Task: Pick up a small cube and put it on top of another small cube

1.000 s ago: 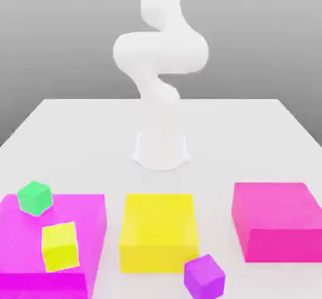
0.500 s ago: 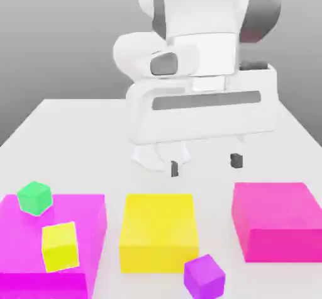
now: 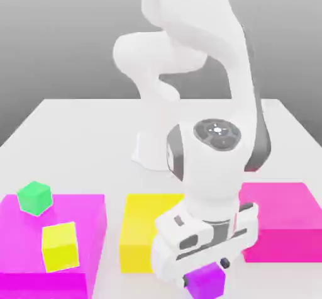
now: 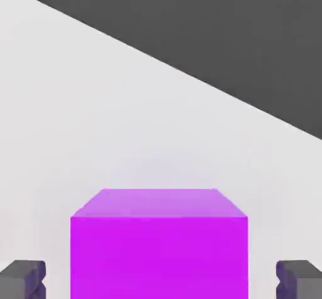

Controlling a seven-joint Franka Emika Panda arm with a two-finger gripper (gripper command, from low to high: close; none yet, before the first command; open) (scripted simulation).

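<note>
A small purple cube lies on the white table near the front edge, just in front of the yellow block. My gripper is lowered over it, pointing down. In the hand view the purple cube sits between the two dark fingertips, with a gap of table showing on each side, so the gripper is open around it. A small green cube and a small yellow cube rest on the magenta block at the exterior view's left.
Three large flat blocks stand in a row: magenta, yellow and pink. The arm's white base stands behind them on the table. The hand's body overlaps the yellow block's right part.
The hand has swung down from high above the blocks to the purple cube at the front. Its fingers now straddle that cube. No cube has moved.
</note>
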